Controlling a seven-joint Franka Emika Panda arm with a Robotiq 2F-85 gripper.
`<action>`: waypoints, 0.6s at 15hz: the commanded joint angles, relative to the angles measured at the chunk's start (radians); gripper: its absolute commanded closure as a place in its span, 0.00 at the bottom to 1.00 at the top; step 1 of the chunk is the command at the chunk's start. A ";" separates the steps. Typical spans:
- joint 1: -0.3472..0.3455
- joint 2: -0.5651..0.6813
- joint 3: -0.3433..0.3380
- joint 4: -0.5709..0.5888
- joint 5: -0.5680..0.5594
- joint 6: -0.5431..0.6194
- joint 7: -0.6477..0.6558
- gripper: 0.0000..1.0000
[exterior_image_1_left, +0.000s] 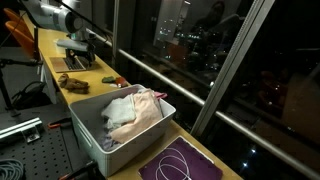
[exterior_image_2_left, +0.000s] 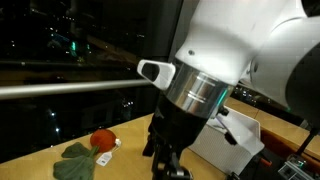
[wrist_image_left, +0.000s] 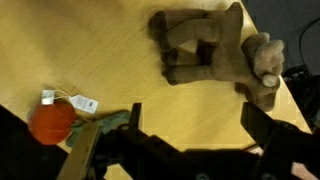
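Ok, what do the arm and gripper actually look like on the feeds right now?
The arm has a glossy white, rounded shell. At the wrist it narrows to a brushed silver metal band, with a small white housing with a dark oval face sticking out beside it. Below that, the gripper is matte black, with two flat, angular black fingers. No markings are readable.

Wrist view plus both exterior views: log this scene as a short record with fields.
gripper: gripper open, holding nothing, above the wooden tabletop
nearest thing: brown plush toy, lying just ahead of the fingers, not touched
to the side: orange round toy with a white tag, next to a green felt piece
further along the table: white bin holding crumpled cloths
beyond the bin: purple mat with a looped white cord
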 joint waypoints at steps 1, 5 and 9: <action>0.050 0.096 -0.009 0.044 -0.007 0.057 0.041 0.00; 0.075 0.167 -0.014 0.055 0.006 0.103 0.052 0.00; 0.073 0.226 -0.010 0.074 0.016 0.116 0.040 0.00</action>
